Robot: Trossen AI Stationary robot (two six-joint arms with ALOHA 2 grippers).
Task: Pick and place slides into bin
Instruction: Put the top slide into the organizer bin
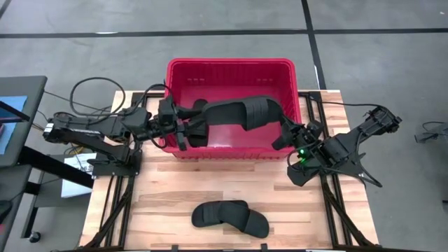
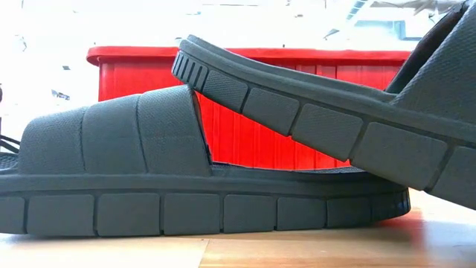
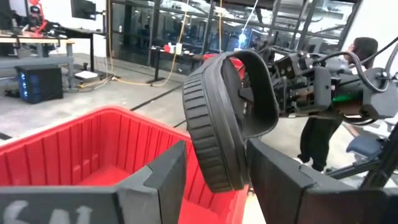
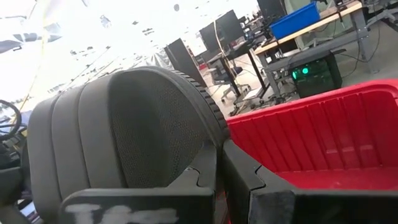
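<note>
So both arms are at the same slide [image 1: 241,112], the right one holding it in the air across the red bin [image 1: 229,66], which sits in the upper middle of the overhead frame on the wooden surface [image 1: 161,210]. The left tool [image 1: 183,129] comes in from the left and is part open around one end of the slide; in its wrist view the sole edge sits between its two parted fingers [image 3: 163,180], with the slide [image 3: 227,118] standing on edge above the bin [image 3: 81,143]. The right tool [image 1: 288,134] reaches in from the right side of the frame and is clamped on the other end; its wrist view shows the fingers [image 4: 205,171] nearly closed on the edge of the slide [image 4: 124,130], red bin [image 4: 323,130] beyond. Something dark lies inside the bin under the held slide, can't tell what exactly. Two more slides [image 1: 231,215] lie overlapping at bottom center of the overhead frame, and the low view is filled with them: one flat [image 2: 111,171], the other leaning over it [image 2: 312,112].
</note>
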